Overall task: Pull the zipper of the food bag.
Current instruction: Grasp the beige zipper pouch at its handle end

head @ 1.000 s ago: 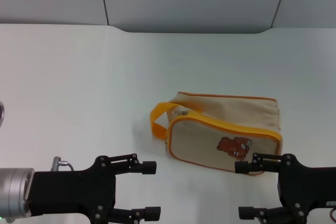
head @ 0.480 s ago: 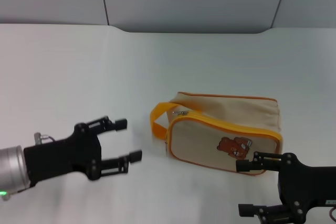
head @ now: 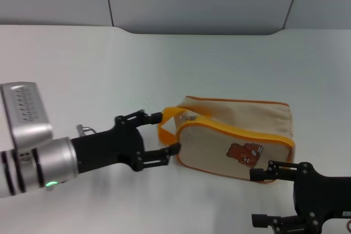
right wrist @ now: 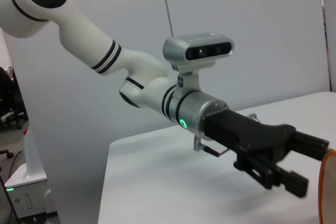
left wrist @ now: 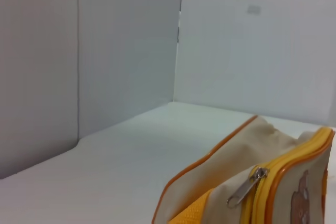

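Moved: our left gripper [head: 162, 133] now reaches the food bag [head: 236, 138], fingers spread wide around its handle [head: 164, 124].
Zipper [left wrist: 247, 187]: ungrasped.
Right gripper [head: 262, 197]: parked, open.

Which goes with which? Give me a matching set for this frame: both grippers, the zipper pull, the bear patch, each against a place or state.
Things:
1. left gripper
2. right gripper
3. zipper
4. bear patch

Places/states:
A. silver tab at the food bag's handle end
B. open, at the orange handle
C. open, low beside the bag's near corner
D. on the bag's front panel

Pairs: 1-B, 2-C, 3-A, 4-D
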